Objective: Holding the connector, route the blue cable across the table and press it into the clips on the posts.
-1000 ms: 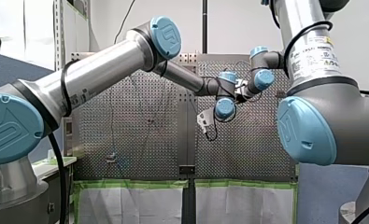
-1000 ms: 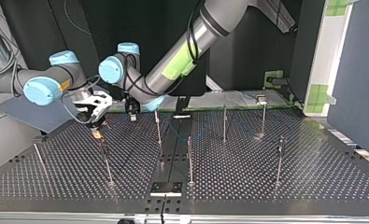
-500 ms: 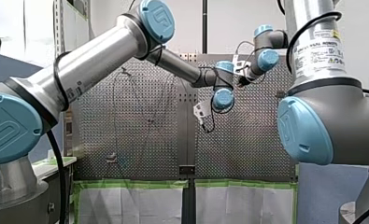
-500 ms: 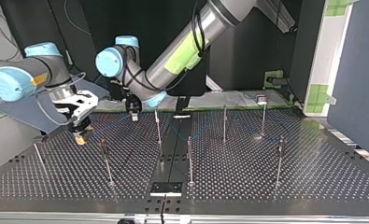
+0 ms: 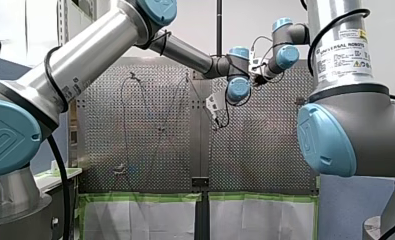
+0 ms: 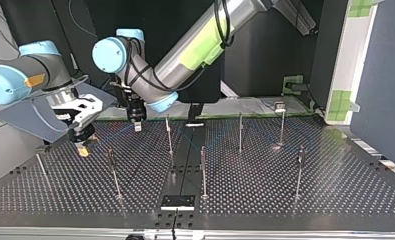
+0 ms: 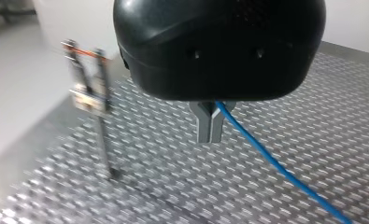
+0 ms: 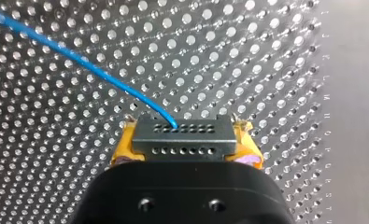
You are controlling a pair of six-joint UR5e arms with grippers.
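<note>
One thin blue cable [image 8: 79,58], likely light, limp and a little springy. Leaves the connector [image 8: 181,137], clamped flat between the yellow pads of right gripper [image 8: 182,150] above the table [image 6: 265,180]. Trails on through left gripper [image 7: 210,133], metal fingers pinched shut on it. Calls for a hold on the rigid connector, no tugging the wire, en route to the posts [image 6: 203,172].
</note>
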